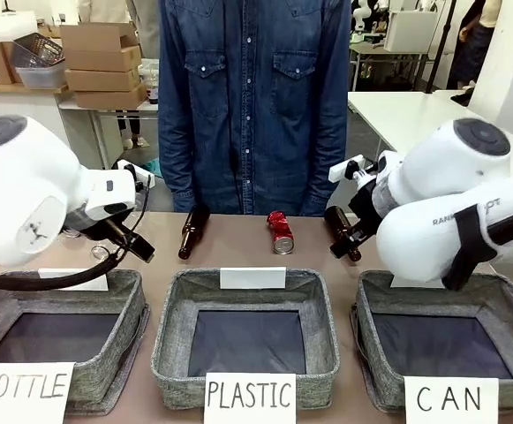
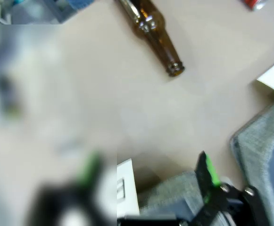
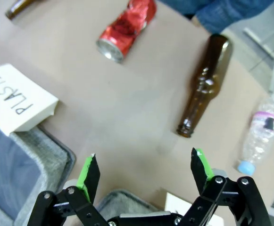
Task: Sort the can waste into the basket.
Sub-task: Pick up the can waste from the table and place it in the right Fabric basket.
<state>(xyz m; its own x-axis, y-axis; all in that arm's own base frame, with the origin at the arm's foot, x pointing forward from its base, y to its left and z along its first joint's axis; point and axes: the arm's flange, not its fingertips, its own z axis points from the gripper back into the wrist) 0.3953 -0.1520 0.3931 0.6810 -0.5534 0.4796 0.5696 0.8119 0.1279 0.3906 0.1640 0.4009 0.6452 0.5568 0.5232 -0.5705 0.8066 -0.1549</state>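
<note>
While both arms hung over the near baskets, right end effector (image 3: 145,157): spread wide, green pads well apart, nothing between them and nothing touched; bare tan surface (image 3: 118,108) lay past its tips.
Left end effector (image 2: 148,162): likewise wide and empty, one finger blurred; it hung above the rim of a grey fabric basket.
Crushed red metal can (image 1: 280,231): lay on its side on the surface at the far edge, just in front of the person in a denim shirt (image 1: 256,88) and beyond the middle basket; in the right wrist view (image 3: 126,29) it lay well ahead of the open fingers, apart from them.
Grey woven fabric basket signed "CAN" (image 1: 371,353): stood at the robot's right under the right arm; the red can lay outside it, well apart.
Grey basket signed "PLASTIC" (image 1: 172,353): stood in the middle.
Grey basket signed "BOTTLE" (image 1: 128,309): stood at the left.
Left brown glass bottle (image 1: 192,231): lay on the surface left of the can.
Right brown glass bottle (image 3: 205,84): lay right of the can, neck toward the robot.
Clear plastic bottle with a blue cap (image 3: 261,136): lay farther right.
</note>
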